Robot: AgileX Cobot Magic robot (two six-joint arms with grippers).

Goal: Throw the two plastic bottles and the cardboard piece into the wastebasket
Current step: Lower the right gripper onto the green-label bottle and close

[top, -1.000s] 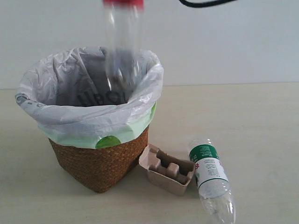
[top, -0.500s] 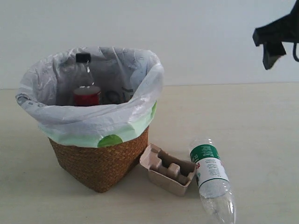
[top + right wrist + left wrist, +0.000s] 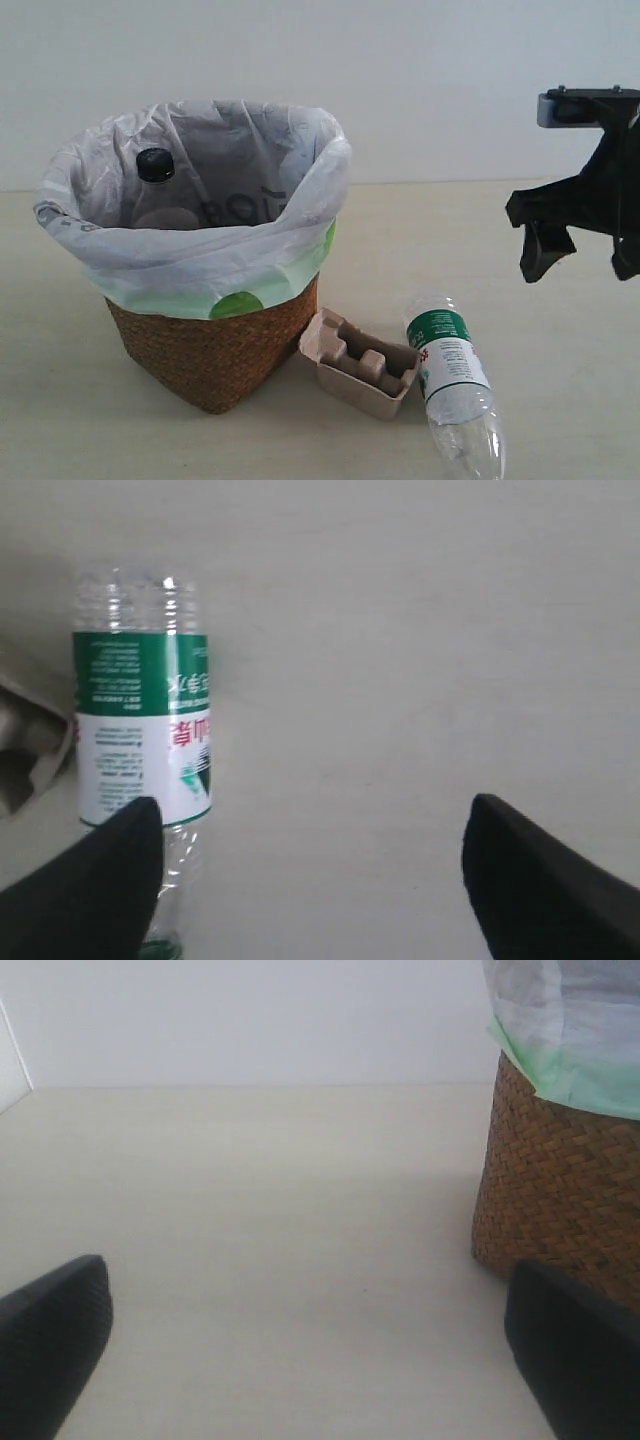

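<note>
The wicker wastebasket (image 3: 215, 350) with its whitish bag stands at the left. Inside it, the black cap and clear shoulder of one plastic bottle (image 3: 155, 166) show above the liner; its red label is hidden. The beige cardboard piece (image 3: 360, 362) rests against the basket's foot. Beside the cardboard lies the green-and-white labelled bottle (image 3: 450, 375), also seen under the right wrist (image 3: 140, 730). My right gripper (image 3: 582, 262) hangs open above the table, right of that bottle, holding nothing (image 3: 315, 890). My left gripper (image 3: 315, 1360) is open and empty, low beside the basket's wicker wall (image 3: 560, 1190).
The pale table (image 3: 560, 400) runs to a plain white wall behind. An edge of the cardboard tray (image 3: 25, 750) shows beside the lying bottle in the right wrist view. Bare tabletop stretches ahead of the left gripper.
The red-labelled bottle has dropped into the wastebasket and sunk until only its cap and shoulder show. My right gripper has come down at the right side of the view.
</note>
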